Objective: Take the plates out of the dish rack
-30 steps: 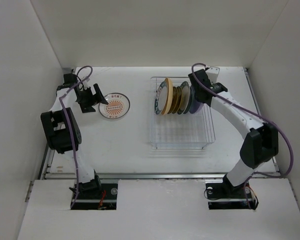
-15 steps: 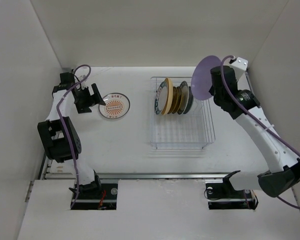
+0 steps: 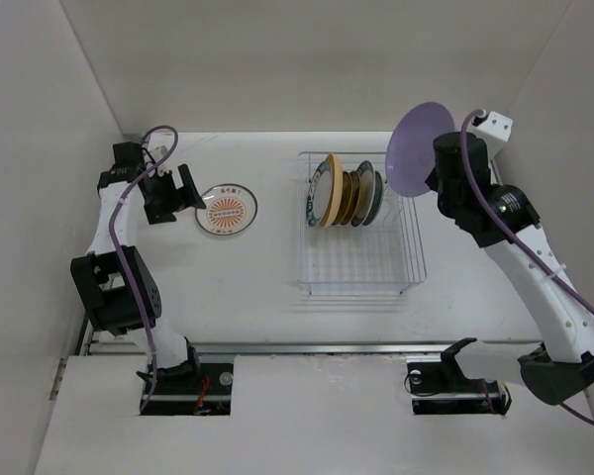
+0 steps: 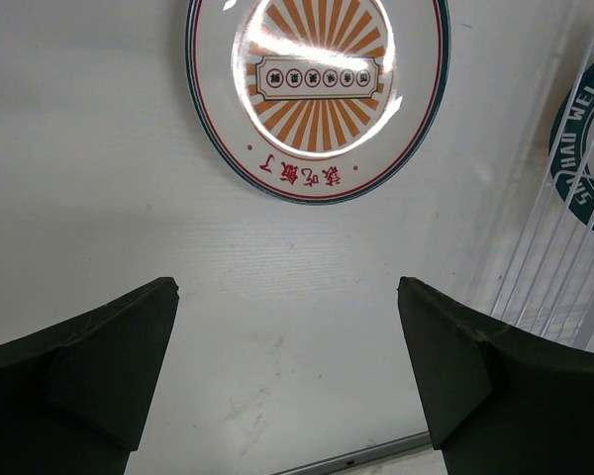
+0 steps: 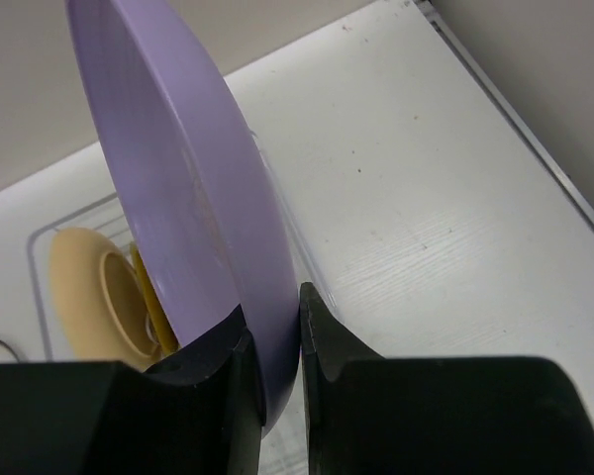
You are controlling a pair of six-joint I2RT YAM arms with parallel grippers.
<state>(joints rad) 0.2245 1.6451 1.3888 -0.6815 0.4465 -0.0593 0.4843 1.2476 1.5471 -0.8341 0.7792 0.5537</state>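
My right gripper [image 3: 438,180] is shut on the rim of the lavender plate [image 3: 419,148] and holds it on edge, high above the rack's far right corner; the plate also covers much of the left half of the right wrist view [image 5: 193,218]. The wire dish rack [image 3: 361,277] holds several upright plates [image 3: 342,193] at its far end: pale yellow, mustard, blue-rimmed and teal. The white plate with the orange pattern [image 3: 226,209] lies flat on the table left of the rack, seen too in the left wrist view [image 4: 317,89]. My left gripper [image 3: 181,194] is open and empty beside it.
White walls close in the table on the left, far and right sides. The table's right edge rail [image 5: 535,148] runs under my right gripper. The rack's wires [image 4: 564,247] show at the right of the left wrist view.
My right gripper has lifted the lavender plate up out of the rack and carried it rightward. My left arm has drawn back a little to the left from the orange-patterned plate.
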